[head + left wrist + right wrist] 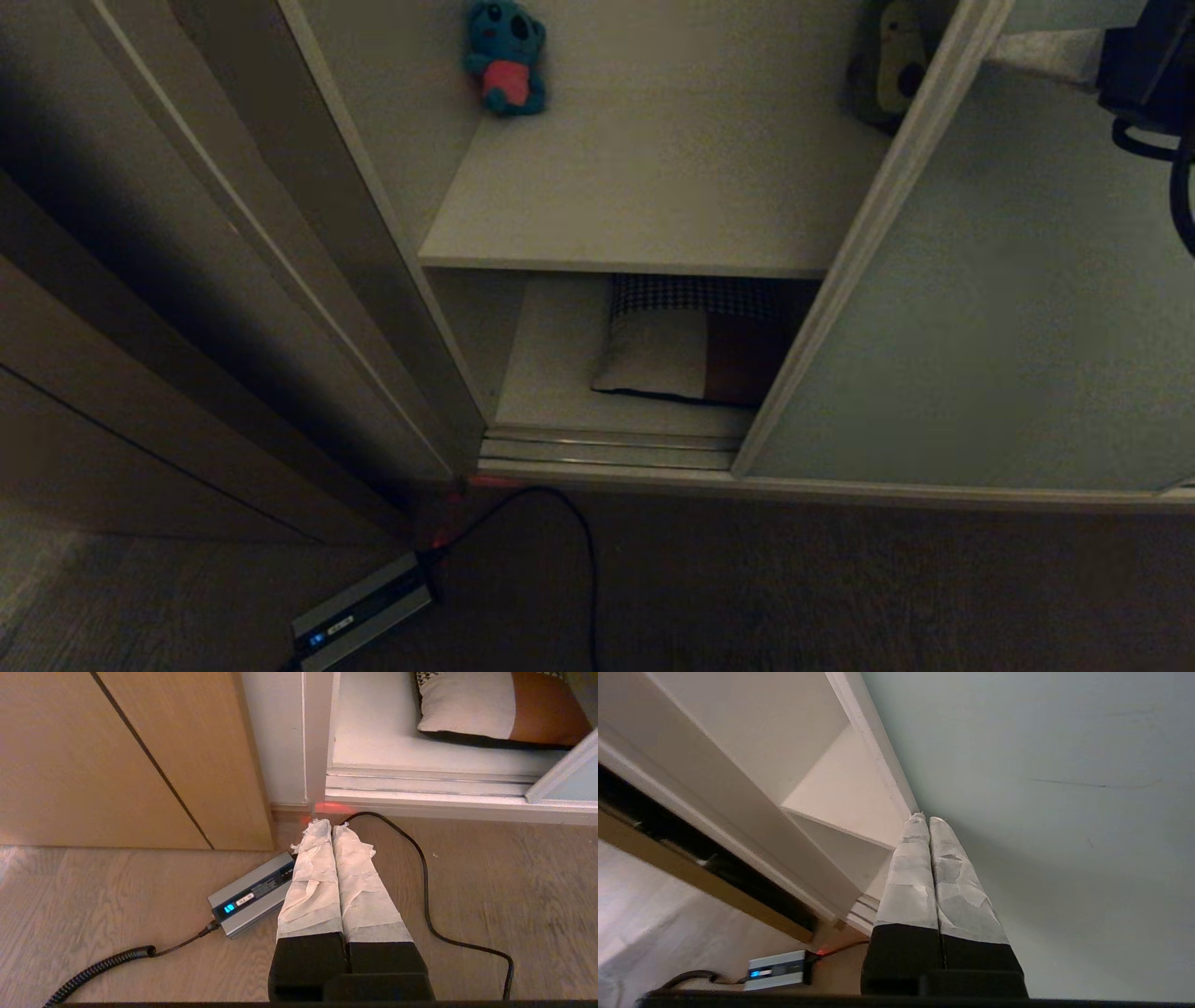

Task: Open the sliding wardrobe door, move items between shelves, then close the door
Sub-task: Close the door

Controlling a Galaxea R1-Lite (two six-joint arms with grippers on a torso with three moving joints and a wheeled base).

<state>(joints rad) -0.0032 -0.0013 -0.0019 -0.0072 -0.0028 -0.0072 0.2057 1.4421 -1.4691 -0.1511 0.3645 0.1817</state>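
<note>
The sliding wardrobe door, pale grey-green with a beige frame, stands partly open on the right. On the upper shelf sits a teal koala plush. A green avocado plush is half hidden behind the door's frame. A cushion with houndstooth, beige and rust blocks lies on the lower shelf. My right gripper is shut and empty, its tips close against the door beside its framed edge. My left gripper is shut and empty, well above the floor.
A grey charger box with a blue display lies on the wooden floor, with black cables running from it past the ribbed floor track. Brown wooden panelling stands left of the opening. My right arm shows at top right.
</note>
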